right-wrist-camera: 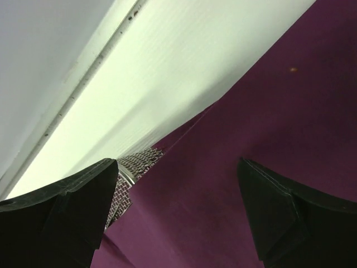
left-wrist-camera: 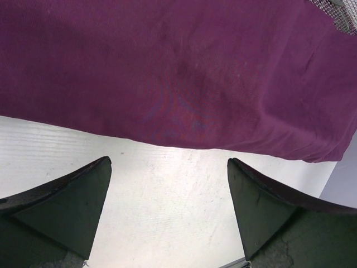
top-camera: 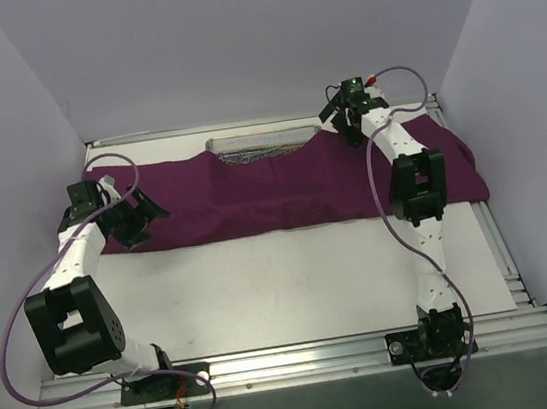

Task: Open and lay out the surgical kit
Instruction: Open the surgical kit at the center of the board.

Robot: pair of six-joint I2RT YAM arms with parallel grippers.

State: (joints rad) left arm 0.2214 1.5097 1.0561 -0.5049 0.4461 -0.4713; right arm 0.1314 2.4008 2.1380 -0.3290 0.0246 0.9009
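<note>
The large deep-purple cloth wrap (top-camera: 282,188) drapes over the rectangular silver wire-mesh tray (top-camera: 261,144) at 12 o'clock, so I see only the tray's far rim, not its contents. My left hand (top-camera: 147,224) at 9 o'clock and right hand (top-camera: 337,124) at 1 hover spread and empty over the cloth's edges, placed, I judge, to peel it back.

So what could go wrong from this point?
The purple cloth wrap covers most of the wire-mesh tray, so a pull could drag or tip the tray; its contents are hidden. The left gripper, fingers open, hovers over bare table short of the cloth's near edge, so closing there would probably miss it.
</note>
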